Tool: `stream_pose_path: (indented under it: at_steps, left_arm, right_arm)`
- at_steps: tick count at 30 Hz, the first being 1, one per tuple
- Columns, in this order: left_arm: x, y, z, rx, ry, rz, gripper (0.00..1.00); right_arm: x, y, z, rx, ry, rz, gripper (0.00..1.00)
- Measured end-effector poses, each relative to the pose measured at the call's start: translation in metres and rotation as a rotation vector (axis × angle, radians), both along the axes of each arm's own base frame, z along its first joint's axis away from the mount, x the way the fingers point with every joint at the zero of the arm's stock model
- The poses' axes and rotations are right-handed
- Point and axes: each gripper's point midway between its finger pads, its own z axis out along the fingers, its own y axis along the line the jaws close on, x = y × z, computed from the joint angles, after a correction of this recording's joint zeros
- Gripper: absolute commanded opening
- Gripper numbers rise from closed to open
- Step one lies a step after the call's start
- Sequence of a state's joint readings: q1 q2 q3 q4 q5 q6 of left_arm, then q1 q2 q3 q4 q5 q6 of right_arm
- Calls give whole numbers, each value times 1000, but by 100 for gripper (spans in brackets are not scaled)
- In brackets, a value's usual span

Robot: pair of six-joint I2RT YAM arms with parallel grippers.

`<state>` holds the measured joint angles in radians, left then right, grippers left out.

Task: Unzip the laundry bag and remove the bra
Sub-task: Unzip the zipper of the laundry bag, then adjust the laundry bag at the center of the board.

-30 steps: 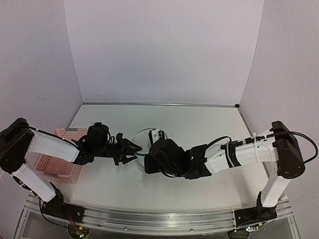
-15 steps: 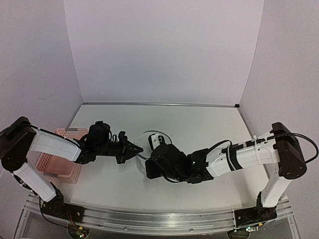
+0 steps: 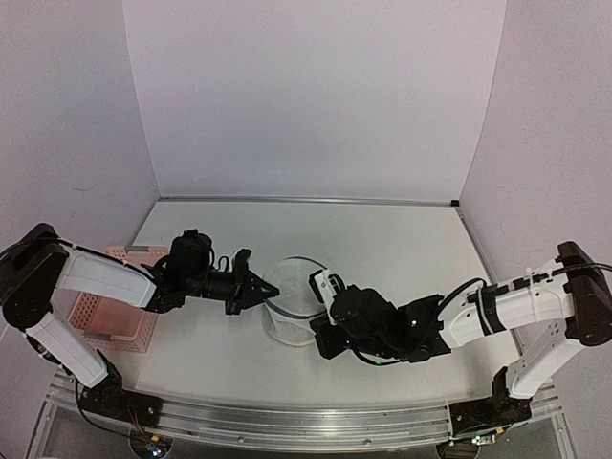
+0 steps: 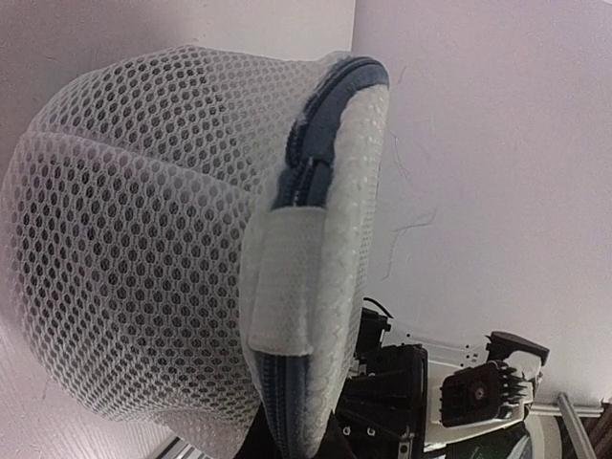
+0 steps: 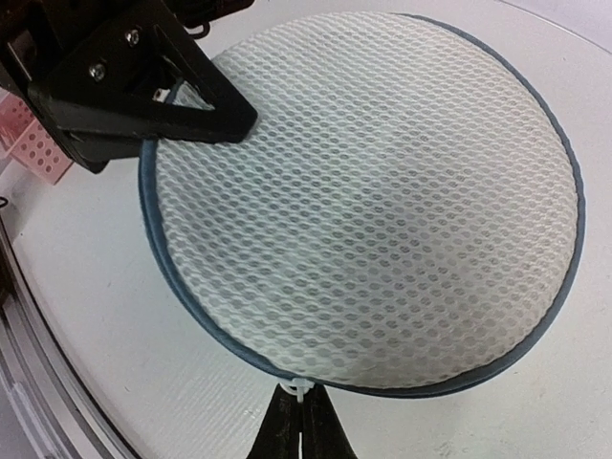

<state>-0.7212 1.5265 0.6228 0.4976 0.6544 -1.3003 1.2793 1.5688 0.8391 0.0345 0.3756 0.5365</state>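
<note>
The laundry bag (image 3: 290,298) is a white mesh cylinder with a dark rim, standing on the table between the arms. It fills the left wrist view (image 4: 153,239) and the right wrist view (image 5: 373,191). My left gripper (image 3: 253,290) is shut on the bag's left rim, with the zip seam (image 4: 292,411) pinched between its jaws; it also shows in the right wrist view (image 5: 143,91). My right gripper (image 5: 299,426) is shut on the small white zip pull (image 5: 299,390) at the bag's near rim, and sits at the bag's near right side in the top view (image 3: 320,337). No bra shows in any view.
A pink lattice basket (image 3: 107,308) stands at the left edge under the left arm; a corner of it shows in the right wrist view (image 5: 33,148). White walls enclose the back and sides. The table's metal rail (image 3: 287,421) runs along the near edge.
My left gripper went from open to shut on the bag's rim. My right arm moved right and toward the near edge, uncovering the bag's round top.
</note>
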Motion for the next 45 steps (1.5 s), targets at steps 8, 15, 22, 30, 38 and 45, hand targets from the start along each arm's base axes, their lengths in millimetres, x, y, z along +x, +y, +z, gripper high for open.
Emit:
stream_pose_path:
  at_steps: [8,15,22,30,38,45]
  left_arm:
    - [-8,-7,13,-14,-73,-107,0]
    - [-4,-12,17,14,-132,-146,0]
    - [9,-8,5,69,-128,-161,0]
    - [32,-13,23,113,-185,-201,0]
    - [45,-12,7,200,-170,-243,12]
    - [74,-6,2,257,-200,-202,37]
  right_arm:
    - [26,-38,4,-60,-51,-9,0]
    - [56,-59,17,-60,-72,-21,0]
    - [55,-71,12,-83,-72,0,0]
    - [34,-71,13,-42,-46,57,0]
    - [9,-50,19,3,-39,75,0]
    - [9,-24,21,40,16,15,0]
